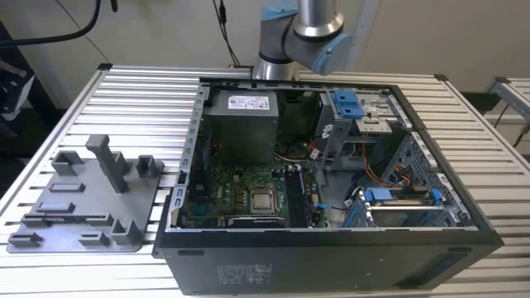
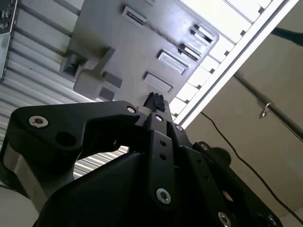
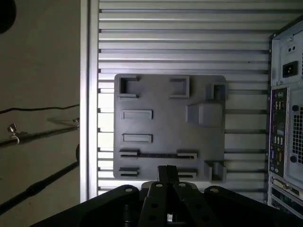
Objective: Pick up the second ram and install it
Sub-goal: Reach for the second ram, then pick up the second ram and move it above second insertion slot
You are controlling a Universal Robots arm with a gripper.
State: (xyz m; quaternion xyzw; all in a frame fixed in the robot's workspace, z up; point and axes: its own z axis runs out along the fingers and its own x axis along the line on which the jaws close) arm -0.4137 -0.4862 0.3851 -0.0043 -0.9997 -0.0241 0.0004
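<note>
The second ram (image 3: pixel 158 154) is a thin dark strip standing on edge between two small blocks of the gray holder plate (image 3: pixel 165 123). It also appears as a dark line on the plate in the exterior view (image 1: pixel 73 217) and in the second wrist view (image 2: pixel 161 34). My gripper (image 3: pixel 166 172) hangs high above the plate's near edge, well clear of the ram, and its black fingertips (image 2: pixel 154 101) are pressed together with nothing between them.
An open computer case (image 1: pixel 331 242) stands on the slatted metal table (image 1: pixel 141 99), at the exterior view's right of the holder plate, with the motherboard (image 1: pixel 248 192) exposed. A tall gray post (image 1: pixel 108 161) rises from the plate. The table edge (image 3: pixel 90 94) and cables lie beyond the plate.
</note>
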